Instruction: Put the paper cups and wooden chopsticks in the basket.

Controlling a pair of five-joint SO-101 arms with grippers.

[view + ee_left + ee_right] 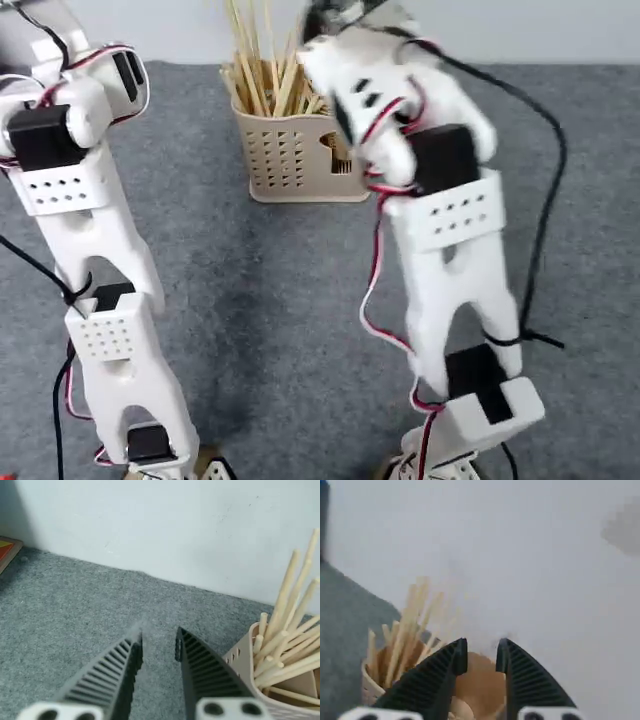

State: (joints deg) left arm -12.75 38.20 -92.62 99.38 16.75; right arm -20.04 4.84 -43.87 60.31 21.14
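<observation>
**A:** High view first. The basket (295, 150) stands at the far side of the grey table (270, 320), and the wooden chopsticks (265, 80) are upright inside it in a loose bundle.

**B:** The right arm (440, 220) leans in over the basket's near corner. The left arm (90, 220) stands well apart, on the other side of the table.

**A:** Left wrist view now. The left gripper (159, 647) hangs above bare grey surface, its jaws a narrow gap apart with nothing between them.

**B:** The basket is just off to one side of it, sticks fanning out over the rim.

**A:** Right wrist view. The right gripper (481, 654) hovers over the basket, jaws slightly parted and empty.

**B:** Below it is a brown rounded shape (480, 682), inside the basket next to the chopsticks. I can't tell whether it's a cup.
</observation>
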